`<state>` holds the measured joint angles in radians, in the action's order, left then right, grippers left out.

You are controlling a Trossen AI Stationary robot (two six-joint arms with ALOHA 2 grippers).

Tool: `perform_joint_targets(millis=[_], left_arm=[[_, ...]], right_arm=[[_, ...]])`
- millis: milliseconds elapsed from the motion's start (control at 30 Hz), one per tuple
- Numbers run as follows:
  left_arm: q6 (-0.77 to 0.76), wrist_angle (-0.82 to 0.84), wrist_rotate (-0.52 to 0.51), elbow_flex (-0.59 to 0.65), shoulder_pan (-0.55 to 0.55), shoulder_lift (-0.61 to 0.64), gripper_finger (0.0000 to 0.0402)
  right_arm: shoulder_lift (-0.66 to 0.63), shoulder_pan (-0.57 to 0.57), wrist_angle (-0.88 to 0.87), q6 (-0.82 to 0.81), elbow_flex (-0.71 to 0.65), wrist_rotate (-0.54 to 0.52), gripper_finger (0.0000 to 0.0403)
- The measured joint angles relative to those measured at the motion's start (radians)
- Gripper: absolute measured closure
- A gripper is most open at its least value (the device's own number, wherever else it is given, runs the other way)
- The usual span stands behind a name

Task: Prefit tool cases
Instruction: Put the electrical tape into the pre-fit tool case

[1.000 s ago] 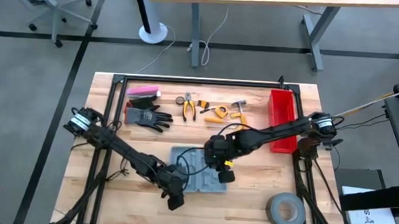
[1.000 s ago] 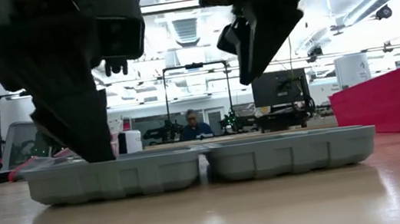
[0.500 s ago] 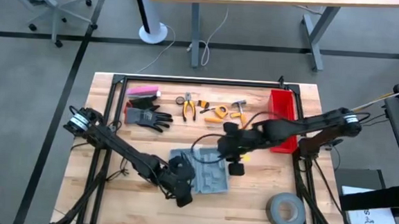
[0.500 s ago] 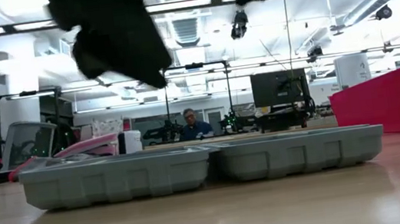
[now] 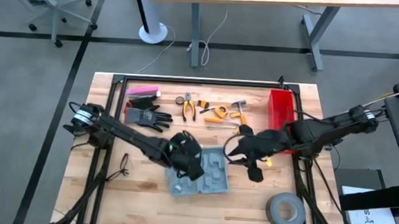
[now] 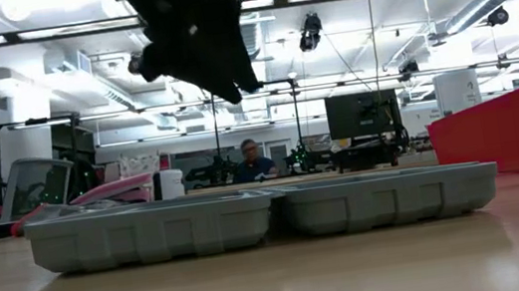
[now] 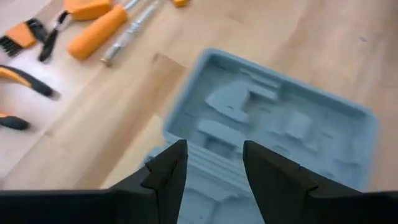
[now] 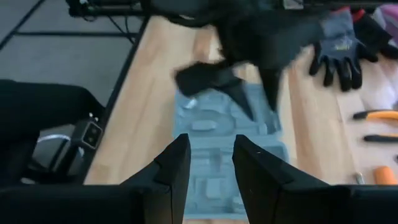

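Note:
The grey-blue tool case (image 5: pixel 206 175) lies open and flat on the wooden table, both shells down (image 6: pixel 259 216) and the moulded slots facing up (image 7: pixel 280 124). My left gripper (image 5: pixel 190 168) hangs above the case's left half, tilted down, with its fingers open (image 7: pixel 212 167) and nothing between them. My right gripper (image 5: pixel 255 172) is in the air just off the case's right edge. It is also open (image 8: pixel 211 163) and looks back across the case (image 8: pixel 224 143).
Along the far edge lie a pink item (image 5: pixel 144 91), a black glove (image 5: pixel 147 116), pliers (image 5: pixel 188 108) and orange-handled tools (image 5: pixel 220 112). A red bin (image 5: pixel 280 117) stands at the far right, and a grey tape roll (image 5: pixel 285 211) lies near right.
My left gripper has risen from the case's near left corner and moved toward the far edge, over the case's left half. My right gripper has lifted off the case's right half and drawn back toward the table's right edge. The case stays open and flat.

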<state>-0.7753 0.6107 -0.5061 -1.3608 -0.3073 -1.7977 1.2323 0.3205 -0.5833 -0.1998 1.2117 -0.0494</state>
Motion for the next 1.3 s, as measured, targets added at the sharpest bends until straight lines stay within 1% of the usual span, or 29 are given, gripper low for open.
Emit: perform_joint_targets(millis=[100,233,333,533,633,767,833,933,1000,1100,1133,1300], left_arm=[[-0.019,0.0,0.023,0.0,0.062,0.0,0.0237],[-0.035,0.001,0.101,-0.001,0.139,0.0,0.0237],[-0.037,0.008,0.141,0.0,0.181,0.0,0.0238],[-0.075,0.111,0.153,0.005,0.244,0.0,0.0254],[-0.079,0.164,0.152,0.006,0.262,0.0,0.0267],[-0.072,0.179,0.154,0.009,0.279,0.0,0.0284],[-0.072,0.18,0.18,0.007,0.289,0.0,0.0286],[-0.077,0.178,0.265,0.004,0.291,0.0,0.0283],[-0.092,0.178,0.287,0.005,0.285,0.0,0.0278],[-0.12,0.178,0.287,0.012,0.277,0.0,0.0267],[-0.132,0.177,0.284,0.014,0.278,0.0,0.0264],[-0.175,0.177,0.197,0.031,0.298,0.0,0.0244]], right_arm=[[-0.014,0.056,0.015,-0.023,-0.039,-0.09,0.0303],[-0.02,0.117,0.023,-0.081,-0.086,-0.219,0.0312],[-0.02,0.15,0.032,-0.132,-0.129,-0.306,0.0317],[-0.026,0.2,0.118,-0.167,-0.227,-0.483,0.0312],[-0.036,0.205,0.162,-0.167,-0.272,-0.521,0.0306],[-0.047,0.205,0.19,-0.141,-0.336,-0.529,0.0301],[-0.045,0.204,0.225,-0.122,-0.379,-0.525,0.0298],[-0.039,0.203,0.318,-0.094,-0.445,-0.457,0.0294],[-0.024,0.203,0.378,-0.077,-0.482,-0.392,0.0293],[0.033,0.2,0.44,-0.042,-0.515,-0.294,0.0295],[0.056,0.2,0.441,-0.026,-0.516,-0.279,0.0297],[0.127,0.2,0.489,-0.008,-0.515,-0.275,0.0308]])
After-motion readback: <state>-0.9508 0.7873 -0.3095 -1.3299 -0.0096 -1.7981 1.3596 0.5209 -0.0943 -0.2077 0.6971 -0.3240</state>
